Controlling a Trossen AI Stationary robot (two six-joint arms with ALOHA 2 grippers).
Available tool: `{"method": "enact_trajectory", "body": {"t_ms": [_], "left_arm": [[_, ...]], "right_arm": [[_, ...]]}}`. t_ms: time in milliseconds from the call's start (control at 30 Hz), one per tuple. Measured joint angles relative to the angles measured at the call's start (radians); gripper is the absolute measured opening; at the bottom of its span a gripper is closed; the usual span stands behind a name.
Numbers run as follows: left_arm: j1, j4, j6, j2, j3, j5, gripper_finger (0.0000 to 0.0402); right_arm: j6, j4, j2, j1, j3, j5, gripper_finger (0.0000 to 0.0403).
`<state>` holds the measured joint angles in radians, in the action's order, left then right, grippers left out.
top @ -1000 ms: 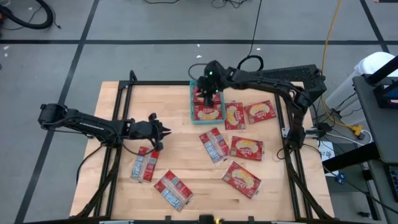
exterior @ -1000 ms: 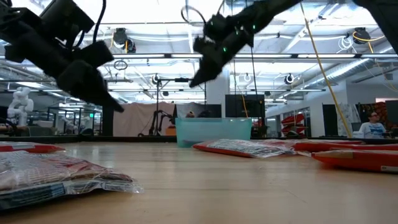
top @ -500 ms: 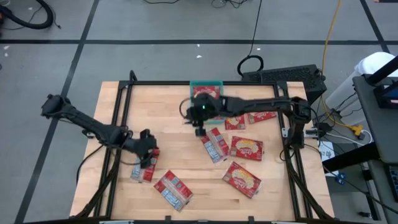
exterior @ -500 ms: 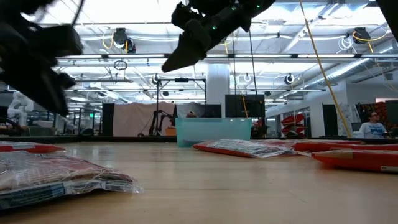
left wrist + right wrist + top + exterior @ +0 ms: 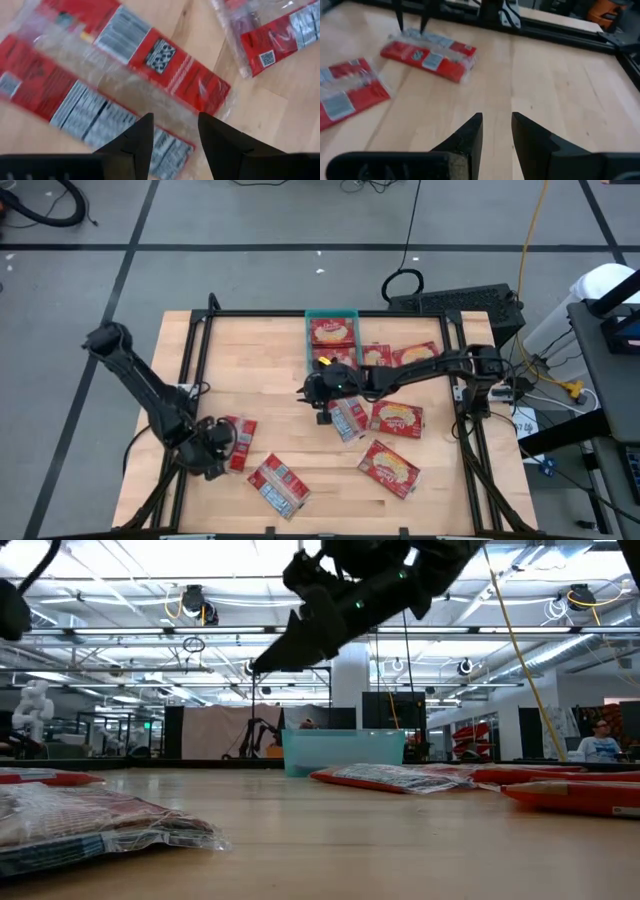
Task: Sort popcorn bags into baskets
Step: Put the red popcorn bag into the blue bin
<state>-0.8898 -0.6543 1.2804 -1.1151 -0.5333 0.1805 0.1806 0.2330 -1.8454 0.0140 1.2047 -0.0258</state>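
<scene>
My left gripper [image 5: 172, 135], fingers apart, hangs over a bag [image 5: 236, 444] near the table's [image 5: 290, 435] left front. Right gripper [image 5: 496, 131], spread and empty, sits mid-table beside a bag [image 5: 347, 416]. Basket [image 5: 308, 332] at back holds two bags [image 5: 332, 331].

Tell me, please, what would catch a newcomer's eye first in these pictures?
Probably the red popcorn bags scattered over the wooden table, with two more lying in the teal basket at its far edge. Next, the two dark arms: the left gripper hangs open just above a bag near the table's front left, and the right gripper, also open and empty, hovers over the middle of the table.
</scene>
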Motion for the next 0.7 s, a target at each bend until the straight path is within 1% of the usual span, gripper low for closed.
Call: {"method": "enact_trajectory", "body": {"t_ms": [100, 167, 267, 367, 467, 567, 700], "left_arm": [[-0.045, -0.125, 0.089, -0.043, -0.078, 0.005, 0.0159], [-0.072, -0.185, 0.132, -0.075, -0.103, -0.002, 0.0159], [-0.106, -0.160, 0.168, -0.120, -0.104, -0.035, 0.0161], [-0.128, -0.151, 0.204, -0.165, -0.102, -0.071, 0.0177], [-0.142, -0.152, 0.260, -0.204, -0.102, -0.109, 0.0213], [-0.156, -0.135, 0.315, -0.242, -0.100, -0.143, 0.0259], [-0.174, -0.067, 0.325, -0.287, -0.101, -0.142, 0.0321]], "right_arm": [[0.002, 0.093, -0.001, -0.003, -0.046, 0.000, 0.0095], [0.007, 0.150, 0.000, -0.002, -0.070, 0.000, 0.0095], [0.012, 0.196, 0.000, 0.002, -0.098, 0.000, 0.0095], [0.013, 0.214, 0.000, 0.002, -0.106, 0.000, 0.0095], [0.014, 0.211, 0.000, 0.002, -0.106, 0.000, 0.0095], [0.015, 0.204, 0.000, 0.002, -0.106, 0.000, 0.0095], [0.018, 0.204, 0.000, 0.002, -0.106, 0.000, 0.0095]]}}
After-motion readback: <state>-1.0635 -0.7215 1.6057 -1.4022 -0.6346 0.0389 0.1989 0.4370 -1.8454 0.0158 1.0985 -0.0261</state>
